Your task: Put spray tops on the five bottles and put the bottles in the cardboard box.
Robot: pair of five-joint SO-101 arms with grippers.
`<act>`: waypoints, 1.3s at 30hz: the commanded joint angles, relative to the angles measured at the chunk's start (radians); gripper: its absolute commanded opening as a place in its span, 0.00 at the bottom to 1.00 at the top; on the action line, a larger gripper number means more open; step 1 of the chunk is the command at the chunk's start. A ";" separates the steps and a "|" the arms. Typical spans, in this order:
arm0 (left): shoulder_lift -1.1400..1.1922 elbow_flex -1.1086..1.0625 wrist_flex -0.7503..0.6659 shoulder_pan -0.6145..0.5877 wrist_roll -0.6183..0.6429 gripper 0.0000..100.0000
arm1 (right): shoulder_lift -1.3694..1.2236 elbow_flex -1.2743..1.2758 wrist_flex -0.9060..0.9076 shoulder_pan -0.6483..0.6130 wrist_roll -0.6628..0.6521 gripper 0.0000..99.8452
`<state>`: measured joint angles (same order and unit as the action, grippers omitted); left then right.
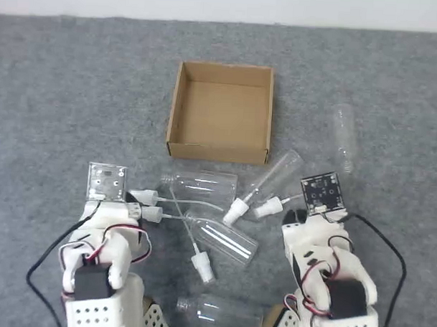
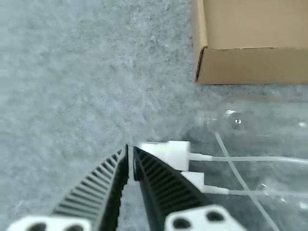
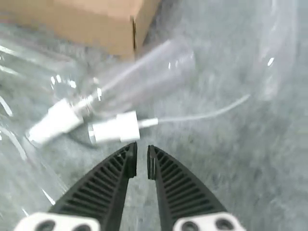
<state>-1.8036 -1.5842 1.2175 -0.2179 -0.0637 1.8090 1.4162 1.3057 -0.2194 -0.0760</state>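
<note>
The open cardboard box (image 1: 220, 110) stands at the table's far middle, with nothing in it. Clear bottles lie in front of it: one (image 1: 200, 184) near the box, one (image 1: 224, 240) in the middle, one (image 1: 217, 310) between the arm bases, and one (image 1: 344, 135) far right. A fifth bottle (image 1: 275, 174) carries a white spray top (image 1: 237, 211). Loose spray tops (image 1: 144, 197) (image 1: 151, 214) lie beside my left gripper (image 2: 130, 154), which is shut on nothing. Another loose top (image 3: 115, 131) lies just ahead of my right gripper (image 3: 141, 149), also shut. A further top (image 1: 203, 267) lies mid-table.
Grey carpet covers the table. Open room lies left of the box and along the far right beyond the lone bottle. The box corner (image 2: 199, 62) sits ahead of my left gripper. Long dip tubes (image 1: 184, 220) trail across the bottles.
</note>
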 commanded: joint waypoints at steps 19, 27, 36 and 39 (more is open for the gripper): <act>-0.017 0.035 -0.011 -0.017 -0.114 0.08 | 0.004 -0.176 -0.268 0.008 -0.272 0.01; -0.017 0.008 -0.011 -0.017 -0.107 0.23 | -0.012 -0.292 -0.274 0.005 -0.287 0.02; -0.017 0.008 -0.009 -0.018 -0.107 0.23 | -0.390 -0.494 -0.274 0.005 -0.279 0.17; -0.017 0.008 0.003 -0.018 -0.107 0.23 | -0.513 -0.539 -0.274 0.005 -0.287 0.21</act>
<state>-1.8036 -1.5842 1.2175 -0.2302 -0.1711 1.4331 0.9728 1.0541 -0.2194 -0.3491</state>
